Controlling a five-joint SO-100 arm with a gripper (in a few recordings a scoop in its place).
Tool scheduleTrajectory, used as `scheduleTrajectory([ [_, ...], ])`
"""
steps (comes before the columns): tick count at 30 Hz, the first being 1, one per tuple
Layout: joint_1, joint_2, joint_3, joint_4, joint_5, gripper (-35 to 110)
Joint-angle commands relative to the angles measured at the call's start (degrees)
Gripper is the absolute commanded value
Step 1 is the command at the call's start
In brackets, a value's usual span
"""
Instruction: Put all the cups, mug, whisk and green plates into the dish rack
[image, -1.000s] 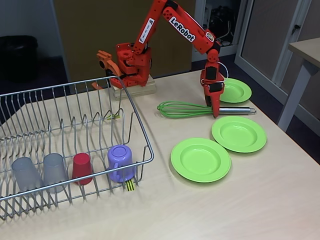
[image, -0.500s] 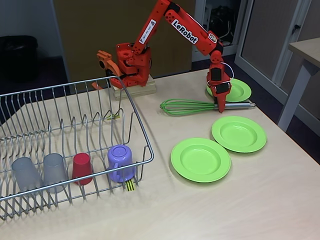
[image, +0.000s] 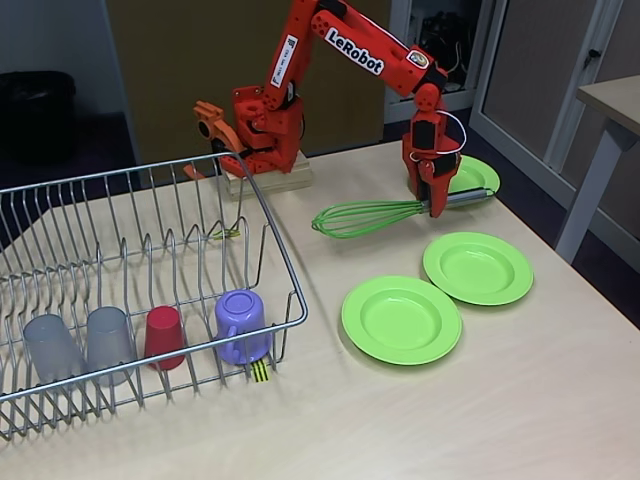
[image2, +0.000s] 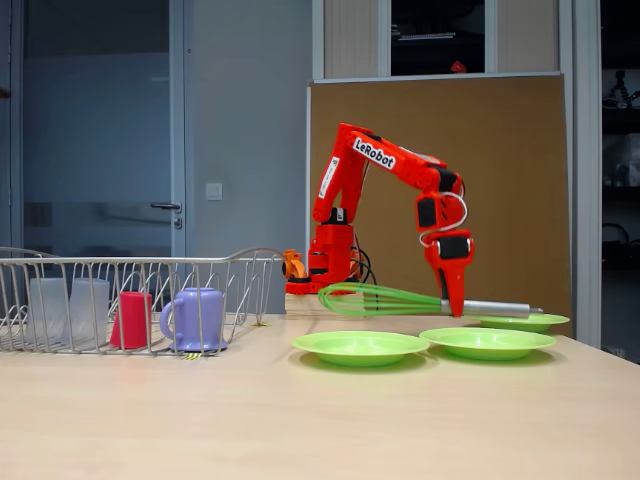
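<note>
Silver wire makes up the biggest thing we see, the dish rack (image: 130, 290), which sits on the pale wooden table (image: 450, 420) at the left of both fixed views, a yellow-black striped tag on its front edge. Along its front row stand two translucent grey tumblers (image: 50, 345) (image: 108, 342), a red cup (image: 165, 335) and a lilac mug (image: 242, 325), all upside down, the mug nearest the rack's right corner.

Next in size, the orange-red arm (image: 345, 50) reaches from its base behind the rack toward the right, and its gripper (image: 437, 205) points straight down. We see the fingers closed narrowly on the whisk (image: 370, 216), gripping the silver handle just past where the bright green wire loops end. In the low fixed view the whisk (image2: 400, 300) hangs roughly level and clear of the table, loops stretching left of the fingers, handle and dark tip jutting right.

Two lime-green plates lie flat near the front, touching or nearly so: one (image: 400, 320) at centre, one (image: 478, 267) to its right. A third green plate (image: 470, 178) lies farther back, just behind the gripper, the whisk handle crossing over it.
</note>
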Motion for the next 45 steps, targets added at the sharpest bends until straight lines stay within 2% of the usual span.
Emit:
scheduleTrajectory([
  [1, 2.9, 8.5, -3.6, 8.5, -7.3, 0],
  [8, 12.1, 18.5, -11.2, 23.8, -26.7, 0],
  [12, 21.6, 25.8, -13.8, 30.3, -40.3, 0],
  [17, 38.2, 32.5, -15.6, 36.1, -56.3, 0],
  [25, 71.5, 35.6, -19.6, 38.3, -80.4, 0],
  [30, 88.8, 29.3, -25.8, 36.2, -86.1, 0],
  [33, 94.1, 23.3, -28.9, 33.0, -87.5, 0],
  [38, 95.4, 12.2, -31.0, 27.3, -88.0, 0],
  [45, 91.1, 1.6, -29.7, 20.4, -87.8, 0],
])
